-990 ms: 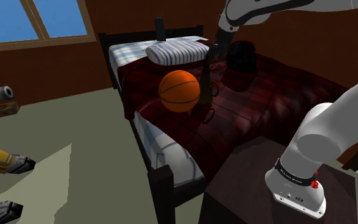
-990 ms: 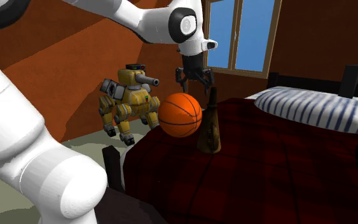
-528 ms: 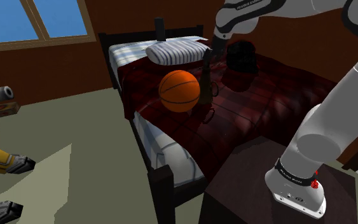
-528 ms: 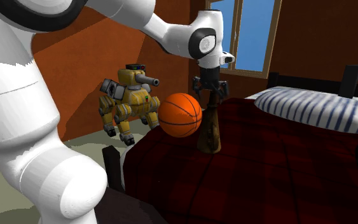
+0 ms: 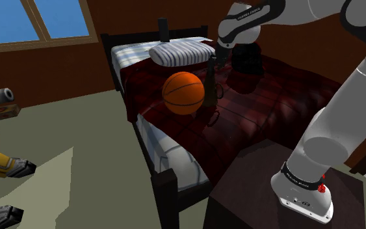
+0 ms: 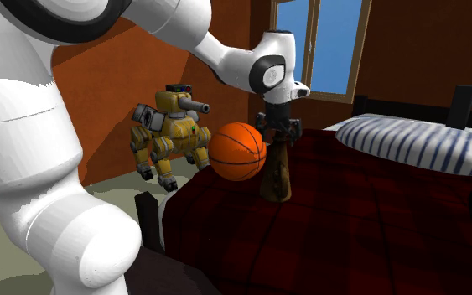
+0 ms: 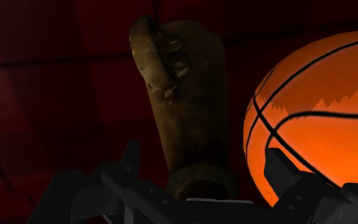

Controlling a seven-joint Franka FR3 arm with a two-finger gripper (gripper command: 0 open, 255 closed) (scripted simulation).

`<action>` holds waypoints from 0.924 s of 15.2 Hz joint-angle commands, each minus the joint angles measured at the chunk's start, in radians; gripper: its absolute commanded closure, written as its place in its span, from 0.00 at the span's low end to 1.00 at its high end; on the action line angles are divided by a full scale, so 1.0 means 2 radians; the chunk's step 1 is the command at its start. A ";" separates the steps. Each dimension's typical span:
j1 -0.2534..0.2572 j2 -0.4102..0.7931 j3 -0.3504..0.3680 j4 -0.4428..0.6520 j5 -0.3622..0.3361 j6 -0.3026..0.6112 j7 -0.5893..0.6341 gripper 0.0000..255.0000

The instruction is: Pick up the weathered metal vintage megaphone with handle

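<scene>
Now, my gripper (image 6: 277, 136): hangs pointing down over the narrow top end of the megaphone (image 6: 276, 172).
My fingers (image 7: 130, 160): spread apart, one on each side of the mouthpiece. As far as I can see, neither presses on it.
Megaphone: a dull brown, worn-looking cone standing upright on the bed (image 6: 351, 235), wide mouth down, with its curved handle (image 7: 152, 54) on one side.
Basketball (image 6: 237, 152): orange, just beside the megaphone on the second exterior view's left — whether the two touch, I cannot tell.
Blanket (image 5: 240, 117): dark red plaid, spread on the bed under both.
Pillow (image 6: 418, 141): striped, by the headboard, well apart from the megaphone.
Toy robot (image 6: 168, 132): yellow, on the floor beyond the bed.
</scene>
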 commanded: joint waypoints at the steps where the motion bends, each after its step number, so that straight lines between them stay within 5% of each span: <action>1: 0.000 0.000 0.000 -0.002 0.000 0.003 0.000 1.00; 14: 0.000 -0.006 0.001 0.018 -0.005 -0.024 0.006 1.00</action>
